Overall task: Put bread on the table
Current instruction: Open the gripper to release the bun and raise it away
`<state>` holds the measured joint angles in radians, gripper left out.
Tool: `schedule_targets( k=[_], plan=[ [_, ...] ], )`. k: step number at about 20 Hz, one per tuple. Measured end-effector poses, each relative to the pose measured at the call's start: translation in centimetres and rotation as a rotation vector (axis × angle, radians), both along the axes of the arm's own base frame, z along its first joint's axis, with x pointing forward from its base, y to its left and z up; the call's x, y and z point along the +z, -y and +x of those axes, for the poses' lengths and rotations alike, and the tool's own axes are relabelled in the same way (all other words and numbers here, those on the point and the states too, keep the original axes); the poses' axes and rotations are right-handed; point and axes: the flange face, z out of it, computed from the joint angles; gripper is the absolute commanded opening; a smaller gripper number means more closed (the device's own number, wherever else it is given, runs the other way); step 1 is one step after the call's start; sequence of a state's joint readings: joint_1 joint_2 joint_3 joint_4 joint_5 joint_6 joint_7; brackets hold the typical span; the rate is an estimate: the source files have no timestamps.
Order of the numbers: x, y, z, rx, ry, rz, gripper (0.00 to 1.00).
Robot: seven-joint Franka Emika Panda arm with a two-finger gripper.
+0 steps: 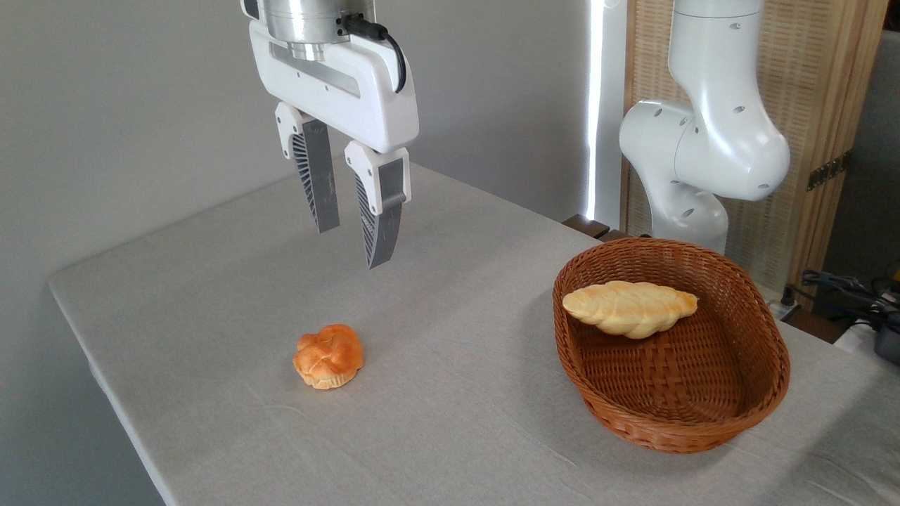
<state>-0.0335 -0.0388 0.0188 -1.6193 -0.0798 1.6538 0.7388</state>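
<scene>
The table (450, 436) wears a matt, light grey woven cloth. The bun (328, 355) has a glossy orange-golden crust; the braided loaf (628, 308) is paler, with a soft sheen. The basket (703, 414) is brown wicker. The gripper (353, 246) has smooth white plastic shells and ribbed grey fingers (318, 184) under a brushed-metal flange (302, 17)

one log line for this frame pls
gripper: open, empty, raised above table | bread: resting on table, left of basket | braided loaf: in basket
</scene>
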Motion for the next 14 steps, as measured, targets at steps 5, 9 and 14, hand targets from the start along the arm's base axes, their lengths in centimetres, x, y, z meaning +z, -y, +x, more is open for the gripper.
schedule_targets(
  k=[5, 9, 14],
  plan=[
    [-0.3, 0.6, 0.2, -0.002, -0.006, 0.033, 1.00],
    [-0.8, 2.1, 0.3, -0.036, -0.016, 0.082, 1.00],
    [-1.0, 2.0, 0.4, -0.034, -0.019, 0.084, 1.00]
  ],
)
